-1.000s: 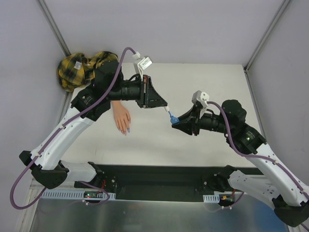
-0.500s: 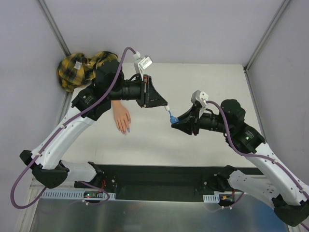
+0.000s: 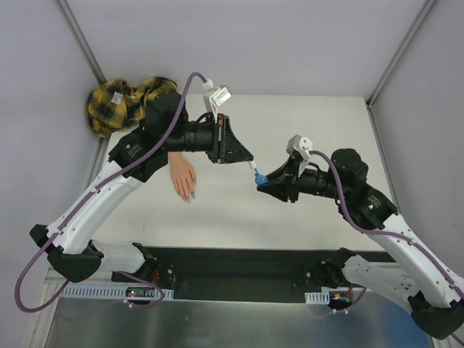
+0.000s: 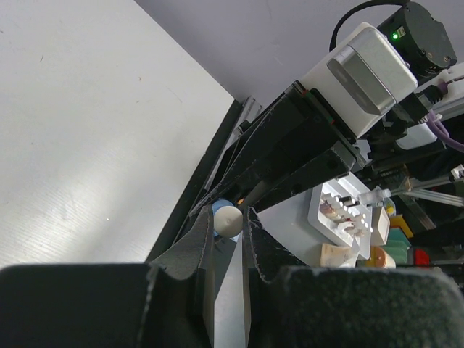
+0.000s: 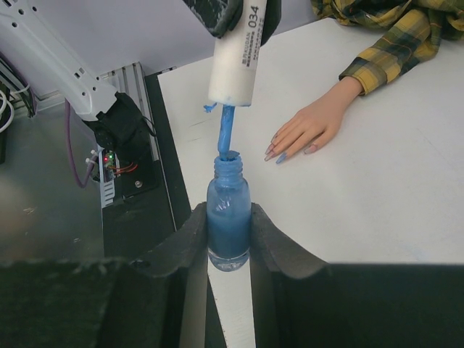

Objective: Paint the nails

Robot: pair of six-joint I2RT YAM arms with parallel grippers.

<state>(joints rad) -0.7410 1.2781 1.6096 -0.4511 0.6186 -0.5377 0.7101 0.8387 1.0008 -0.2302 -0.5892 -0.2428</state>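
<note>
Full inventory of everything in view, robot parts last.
polish bottle: 1, blue, open, in right end effector
cap with brush: 1, white, brush blue, dipping into bottle neck
mannequin hand: 1, flesh-coloured, flat on table
nails: count unclear, at least one light blue, its fingertips
plaid sleeve: 1, yellow-black, table's far-left corner
table: 1, white
left end effector: 1, black, shut on cap
right end effector: 1, black, shut on bottle

Bright, even overhead light; soft shadows on table (image 3: 304, 123). Right gripper (image 5: 228, 217) close to lens, dark and blurred.
</note>
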